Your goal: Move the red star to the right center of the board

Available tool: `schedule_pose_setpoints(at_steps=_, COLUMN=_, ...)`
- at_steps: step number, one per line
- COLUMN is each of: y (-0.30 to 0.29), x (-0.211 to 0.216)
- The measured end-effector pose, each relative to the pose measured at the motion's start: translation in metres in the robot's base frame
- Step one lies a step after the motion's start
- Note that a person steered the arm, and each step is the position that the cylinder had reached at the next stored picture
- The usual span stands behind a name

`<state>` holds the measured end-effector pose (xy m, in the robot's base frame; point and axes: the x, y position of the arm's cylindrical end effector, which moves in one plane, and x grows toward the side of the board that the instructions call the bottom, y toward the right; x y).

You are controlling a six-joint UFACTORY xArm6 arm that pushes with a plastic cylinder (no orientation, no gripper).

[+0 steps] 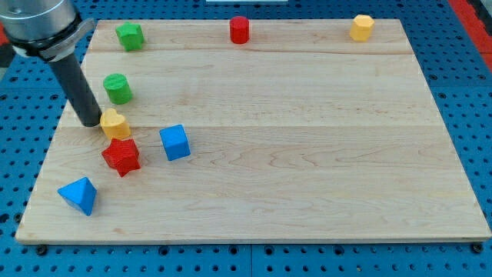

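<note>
The red star (121,156) lies on the wooden board (307,154) at the view's left, below the middle. My tip (90,123) stands up and to the left of it, touching or nearly touching the left side of a yellow block (114,124) that sits just above the star. The star's top edge is close to that yellow block. A blue cube (175,142) lies just to the star's right.
A blue pyramid-like block (79,195) lies at the lower left. A green cylinder (118,88) is above the tip. A green star (130,35), a red cylinder (240,30) and a yellow hexagonal block (361,28) line the top edge.
</note>
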<state>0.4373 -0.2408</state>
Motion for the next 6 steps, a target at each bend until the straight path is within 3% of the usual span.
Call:
schedule_pose_setpoints(at_steps=3, y=-0.018, x=0.001)
schedule_pose_setpoints(at_steps=6, y=0.003, x=0.075)
